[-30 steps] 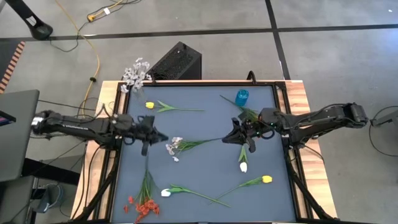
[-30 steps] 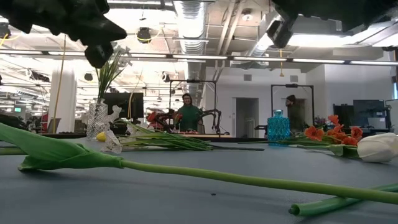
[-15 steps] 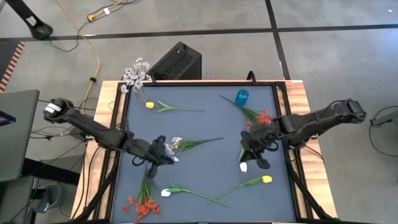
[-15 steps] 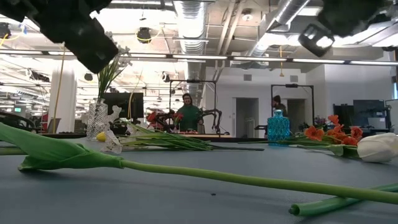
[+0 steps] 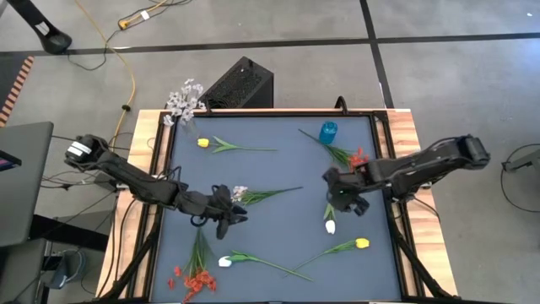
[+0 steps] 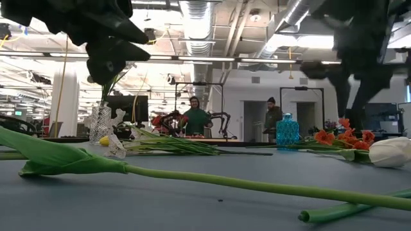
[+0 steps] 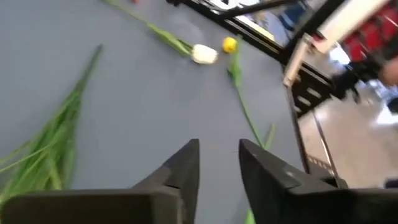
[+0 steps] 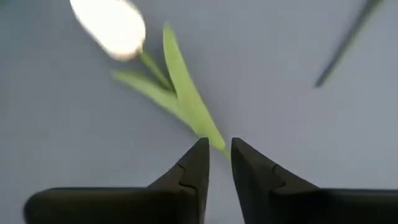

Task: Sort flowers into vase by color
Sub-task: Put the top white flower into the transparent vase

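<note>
Flowers lie scattered on the blue-grey mat (image 5: 278,169). A white tulip (image 5: 330,225) lies near the right side, its leafy stem (image 8: 186,102) running up toward my right gripper (image 5: 336,201). That gripper hangs over the stem, fingers pointing down and a little apart (image 8: 219,149), clear of the table in the low view (image 6: 350,96). My left gripper (image 5: 236,216) hovers just near of a white-sprig flower (image 5: 239,194). It is open (image 7: 219,149) with nothing between its fingers. A blue vase (image 5: 328,131) stands at the far right. A clear vase with white blooms (image 5: 184,101) stands at the far left.
Lying on the mat are a yellow flower (image 5: 202,143) at the far left, red-orange blooms (image 5: 359,158) by the blue vase, and another yellow flower (image 5: 362,243). A second white tulip (image 5: 224,262) and red-orange flowers (image 5: 194,279) lie near the front edge. People stand in the room beyond (image 6: 194,115).
My left gripper has swung from the mat's left side toward the right and near edge, ending beside the white-sprig flower. My right gripper has moved toward the near edge and come down over the white tulip's stem. No flower has moved.
</note>
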Tool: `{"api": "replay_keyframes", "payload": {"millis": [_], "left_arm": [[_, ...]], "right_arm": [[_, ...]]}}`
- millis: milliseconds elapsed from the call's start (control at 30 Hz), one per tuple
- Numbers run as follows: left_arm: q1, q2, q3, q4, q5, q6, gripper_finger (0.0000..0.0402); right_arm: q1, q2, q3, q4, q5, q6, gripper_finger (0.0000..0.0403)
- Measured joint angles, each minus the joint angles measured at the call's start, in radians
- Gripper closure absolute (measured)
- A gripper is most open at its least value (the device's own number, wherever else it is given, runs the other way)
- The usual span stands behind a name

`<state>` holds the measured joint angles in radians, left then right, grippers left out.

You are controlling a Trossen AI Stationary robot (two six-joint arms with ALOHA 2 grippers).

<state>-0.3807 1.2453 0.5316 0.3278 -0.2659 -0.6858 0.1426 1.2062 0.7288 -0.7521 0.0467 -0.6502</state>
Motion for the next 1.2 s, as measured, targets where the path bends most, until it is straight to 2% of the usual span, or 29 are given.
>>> {"api": "replay_keyframes", "payload": {"millis": [200,367,500,567,633,800,933,1100,1200], "left_arm": [[-0.013,0.000,0.000,0.005,-0.030,-0.035,0.0243],[-0.014,0.000,0.000,0.004,-0.066,0.006,0.0237],[-0.013,0.000,0.000,0.004,-0.061,0.045,0.0237],[-0.014,0.000,0.000,0.001,-0.042,0.046,0.0237],[-0.014,0.000,0.000,-0.005,-0.011,0.058,0.0237],[-0.014,-0.001,0.000,-0.020,0.019,0.118,0.0237],[-0.014,-0.037,-0.002,-0.040,0.025,0.173,0.0237],[-0.014,-0.163,-0.002,-0.162,-0.017,0.262,0.0237],[-0.013,-0.245,-0.003,-0.216,-0.090,0.314,0.0237]], "right_arm": [[-0.044,0.141,0.000,0.017,0.043,-0.154,0.0259],[-0.070,0.245,0.000,0.054,0.142,-0.208,0.0233],[-0.087,0.311,0.004,0.066,0.142,-0.278,0.0232],[-0.082,0.333,0.007,0.051,0.143,-0.311,0.0242],[-0.065,0.342,0.007,0.043,0.143,-0.336,0.0270],[-0.011,0.345,0.059,0.034,0.126,-0.294,0.0378],[0.004,0.330,0.153,0.033,0.068,-0.210,0.0382],[0.005,0.275,0.318,0.022,0.012,-0.186,0.0384],[-0.034,0.250,0.415,0.085,-0.112,-0.038,0.0384]]}}
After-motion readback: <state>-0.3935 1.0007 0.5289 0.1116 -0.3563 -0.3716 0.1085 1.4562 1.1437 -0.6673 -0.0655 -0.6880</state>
